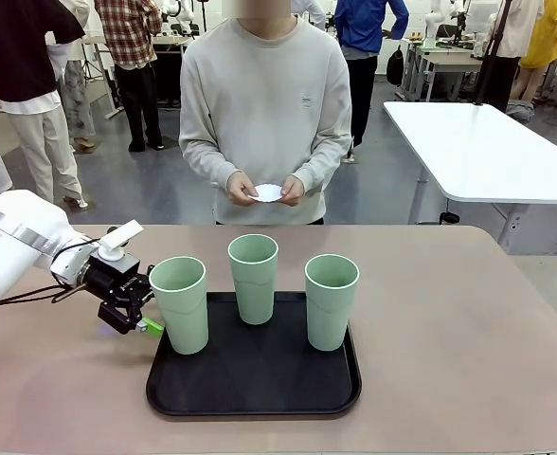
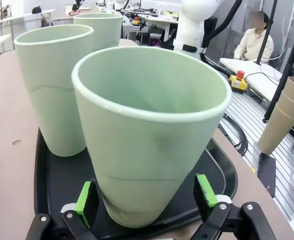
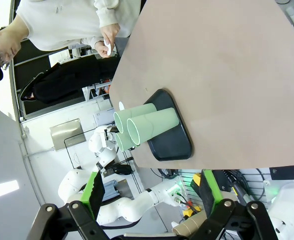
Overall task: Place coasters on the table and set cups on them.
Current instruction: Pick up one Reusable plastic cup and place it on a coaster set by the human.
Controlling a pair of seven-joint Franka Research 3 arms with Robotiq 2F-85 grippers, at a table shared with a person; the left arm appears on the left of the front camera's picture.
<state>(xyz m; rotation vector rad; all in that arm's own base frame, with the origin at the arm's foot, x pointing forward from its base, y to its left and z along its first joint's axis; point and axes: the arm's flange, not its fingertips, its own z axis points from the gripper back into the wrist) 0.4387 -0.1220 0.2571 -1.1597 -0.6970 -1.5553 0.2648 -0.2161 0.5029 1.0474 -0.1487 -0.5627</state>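
Note:
Three mint-green cups stand on a black tray (image 1: 260, 384): left cup (image 1: 181, 303), middle cup (image 1: 253, 278), right cup (image 1: 331, 300). My left gripper (image 1: 155, 308) is open, low at the tray's left edge. In the left wrist view the left cup (image 2: 152, 125) stands between the green pads (image 2: 85, 199) of the left gripper (image 2: 144, 197), with a small gap on one side. Across the table (image 1: 449, 332), the person holds the white coasters (image 1: 268, 192) in both hands. My right gripper (image 3: 152, 192) hangs open high above the table (image 3: 212, 75), looking down on the cups (image 3: 144, 127).
Bare tabletop lies right of the tray and in front of the person. A white table (image 1: 487, 147) stands at the back right. A stack of brown paper cups (image 2: 282, 115) stands off the table's side. Other people stand far behind.

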